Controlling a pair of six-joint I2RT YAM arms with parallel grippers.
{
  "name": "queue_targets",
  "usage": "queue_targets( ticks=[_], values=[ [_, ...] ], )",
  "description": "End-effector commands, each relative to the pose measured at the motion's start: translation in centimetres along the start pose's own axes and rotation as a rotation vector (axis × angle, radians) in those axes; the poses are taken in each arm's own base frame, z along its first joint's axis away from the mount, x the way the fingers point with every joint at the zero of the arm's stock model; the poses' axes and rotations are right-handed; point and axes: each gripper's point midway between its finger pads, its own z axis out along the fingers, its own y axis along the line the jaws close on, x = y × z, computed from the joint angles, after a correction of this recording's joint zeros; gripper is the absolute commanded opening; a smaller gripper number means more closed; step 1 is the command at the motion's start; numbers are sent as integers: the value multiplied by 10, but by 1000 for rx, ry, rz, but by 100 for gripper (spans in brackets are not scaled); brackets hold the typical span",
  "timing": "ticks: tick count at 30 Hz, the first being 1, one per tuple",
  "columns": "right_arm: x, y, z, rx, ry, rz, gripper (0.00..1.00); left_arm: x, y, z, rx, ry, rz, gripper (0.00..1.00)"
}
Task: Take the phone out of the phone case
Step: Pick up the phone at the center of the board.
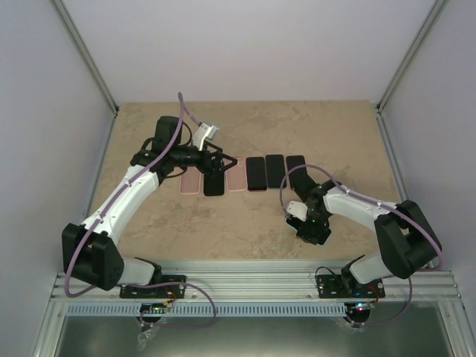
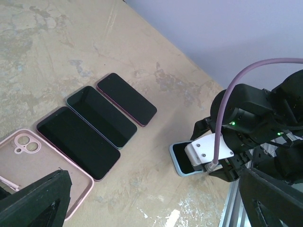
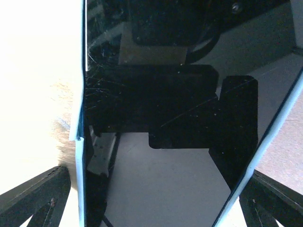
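The phone point(image 3: 156, 94) has a dark glossy screen and sits in a pale blue phone case point(image 3: 79, 184), filling the right wrist view. It lies flat on the table near the front rail. My right gripper point(image 3: 154, 203) is open just above it, one finger outside each long side; I cannot tell whether they touch the case. The left wrist view shows the same cased phone point(image 2: 181, 160) partly under the right wrist's white camera mount point(image 2: 208, 151). From above, the right gripper point(image 1: 311, 230) hides only part of it. My left gripper point(image 1: 222, 161) hangs open and empty over the far row.
A row lies across mid-table: a pink case point(image 1: 191, 181), a black phone point(image 1: 214, 184), an empty pink case point(image 2: 42, 161) and three bare phones point(image 2: 78, 142), point(image 2: 102, 116), point(image 2: 127, 98). The aluminium rail point(image 1: 253, 277) borders the front; walls enclose the sides.
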Motion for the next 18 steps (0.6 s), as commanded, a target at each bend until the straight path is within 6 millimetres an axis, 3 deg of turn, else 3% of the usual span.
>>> queue_targets(
  ticks=[1, 6, 11, 18],
  values=[
    [6, 7, 9, -37, 39, -6, 97, -8, 3, -8, -31, -46, -6, 99],
    [10, 8, 16, -48, 74, -5, 94, -10, 8, -12, -37, -73, -58, 100],
    [5, 3, 13, -25, 54, 2, 78, -11, 15, -16, -73, -91, -84, 99],
    [-42, -24, -31, 70, -155, 17, 60, -4, 12, -12, -34, -83, -112, 99]
  ],
)
